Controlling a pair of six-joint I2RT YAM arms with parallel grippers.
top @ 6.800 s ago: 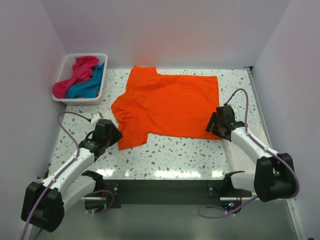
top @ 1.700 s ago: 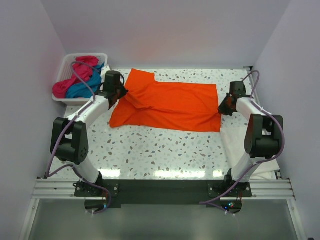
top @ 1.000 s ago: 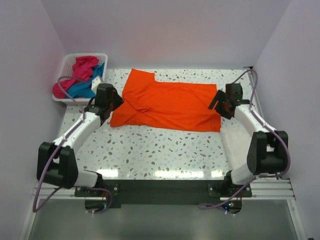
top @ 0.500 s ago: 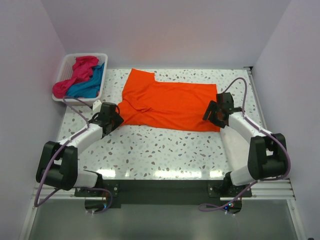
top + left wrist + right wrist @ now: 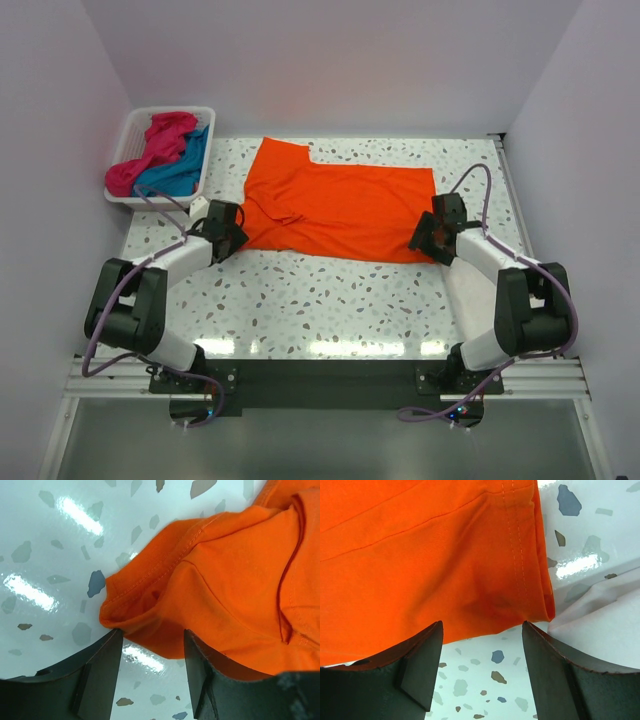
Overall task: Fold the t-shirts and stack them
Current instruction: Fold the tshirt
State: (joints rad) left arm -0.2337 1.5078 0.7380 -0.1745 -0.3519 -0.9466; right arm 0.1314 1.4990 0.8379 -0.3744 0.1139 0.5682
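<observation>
The orange t-shirt (image 5: 335, 210) lies folded in half on the speckled table, a long band across the middle. My left gripper (image 5: 228, 240) is open at its near left corner, jaws straddling the folded edge (image 5: 150, 625). My right gripper (image 5: 428, 238) is open at its near right corner, the hem (image 5: 520, 595) just ahead of the jaws. The magenta-pink t-shirt (image 5: 150, 150) and the teal-blue t-shirt (image 5: 180, 170) lie crumpled in the white basket (image 5: 205, 175) at the back left.
A white sheet (image 5: 470, 290) lies on the table under my right arm, its edge showing in the right wrist view (image 5: 600, 630). Walls close in the table at the back, left and right.
The shirt was folded in half from a flat spread. Both grippers then let go at the far side and came back down to the near corners of the folded shirt.
</observation>
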